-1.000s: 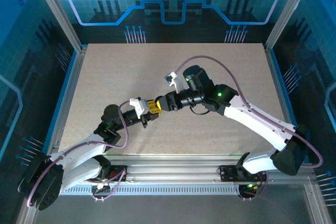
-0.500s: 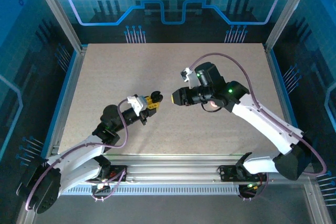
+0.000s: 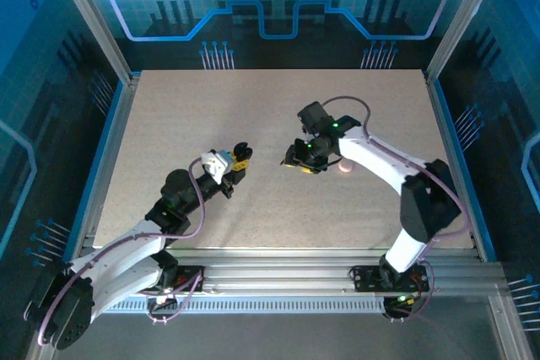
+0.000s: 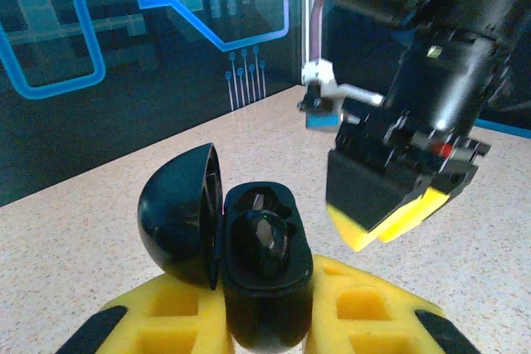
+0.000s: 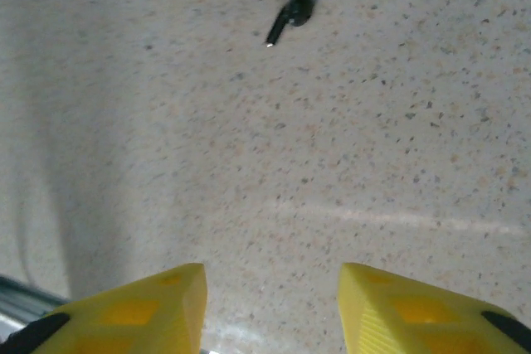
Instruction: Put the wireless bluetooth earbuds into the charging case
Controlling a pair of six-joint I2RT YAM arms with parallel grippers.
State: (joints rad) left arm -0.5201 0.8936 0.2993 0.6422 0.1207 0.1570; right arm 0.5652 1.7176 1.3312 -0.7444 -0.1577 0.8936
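Note:
My left gripper [image 4: 265, 317] is shut on the charging case [image 4: 267, 283], a black oval case standing upright between the yellow fingers, its lid [image 4: 176, 215] hinged open to the left. One dark earbud [image 4: 267, 240] sits in a well of the case. From above, the left gripper [image 3: 239, 158] holds the case [image 3: 242, 150] left of table centre. My right gripper [image 3: 292, 163] hangs a short way to its right, fingertips [image 4: 365, 236] apart from the case. The right gripper [image 5: 272, 288] points down at the table, open and empty. A second black stemmed earbud [image 5: 290, 14] lies on the table ahead of it.
The speckled beige table [image 3: 202, 107] is walled by blue panels and metal rails [image 3: 278, 263] at the near edge. A small pinkish round spot [image 3: 344, 166] lies on the table beside the right arm.
The right gripper has pulled away from the case, swung right, tipped down toward the table and opened wider. The left gripper has kept hold of the case and shifted slightly away.

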